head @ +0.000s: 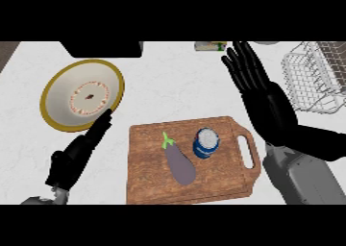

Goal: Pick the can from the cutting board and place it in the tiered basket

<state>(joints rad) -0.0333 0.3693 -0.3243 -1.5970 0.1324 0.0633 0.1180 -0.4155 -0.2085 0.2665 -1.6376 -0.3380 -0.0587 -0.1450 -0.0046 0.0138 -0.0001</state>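
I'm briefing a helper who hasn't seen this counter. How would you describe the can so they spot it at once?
Find the wooden cutting board in the middle of the white counter. Two things lie on it: a purple eggplant and, just to its right near the board's handle slot, the can. It is the short blue cylinder with a pale round top.

So on the white marble desk (176,81) there's a purple eggplant (178,161) with a green stem, lying lengthwise. Over at the far left sits a round plate (82,94) with a gold rim and a little patterned ring in the middle. At the far edge there's a black boxy thing (101,47), can't tell what it is, and a small greenish item (210,45) further right, too cut off to identify.
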